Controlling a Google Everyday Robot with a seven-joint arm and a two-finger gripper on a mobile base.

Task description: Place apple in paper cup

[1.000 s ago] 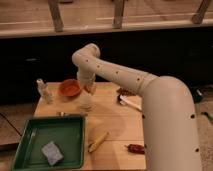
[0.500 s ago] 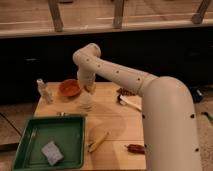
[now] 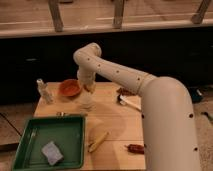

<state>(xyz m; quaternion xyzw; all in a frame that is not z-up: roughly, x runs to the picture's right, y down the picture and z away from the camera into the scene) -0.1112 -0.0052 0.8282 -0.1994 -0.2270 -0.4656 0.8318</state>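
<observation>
White arm's pincer (image 3: pixel 88 88) at frame centre-left, directly above short white paper cup (image 3: pixel 87 103) on wooden tabletop (image 3: pixel 115 120), small orange-red apple (image 3: pixel 90 87) at pincer tip, grip state indeterminable, orange bowl (image 3: pixel 69 88) just left.

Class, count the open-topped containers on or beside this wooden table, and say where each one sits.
3: the orange bowl at the back left, the paper cup below the gripper, and the green tray front left.

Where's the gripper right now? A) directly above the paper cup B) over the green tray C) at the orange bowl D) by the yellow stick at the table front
A: the gripper hangs just above the paper cup, right of the orange bowl.
</observation>
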